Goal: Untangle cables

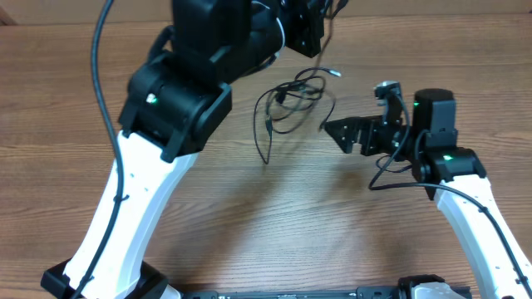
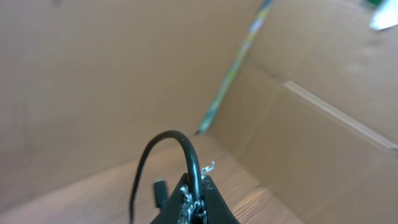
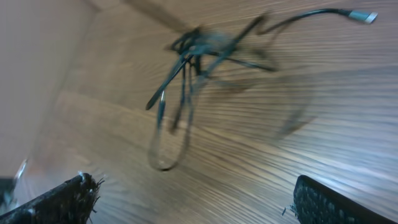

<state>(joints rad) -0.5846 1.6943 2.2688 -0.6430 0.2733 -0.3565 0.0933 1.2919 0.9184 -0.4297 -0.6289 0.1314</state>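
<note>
Raised left gripper (image 2: 198,190) pinches one strand of the thin black tangled cables (image 3: 191,47); right gripper (image 3: 199,202) spread wide near them over the brown wooden table (image 1: 249,216)

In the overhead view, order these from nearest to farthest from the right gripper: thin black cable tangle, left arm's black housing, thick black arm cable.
From the right gripper:
1. thin black cable tangle, just left
2. left arm's black housing, farther left
3. thick black arm cable, far left

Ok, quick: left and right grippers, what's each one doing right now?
Left gripper: closed, pinching a black cable.
Right gripper: open, holding nothing; the cable tangle is ahead of it, untouched.
</note>
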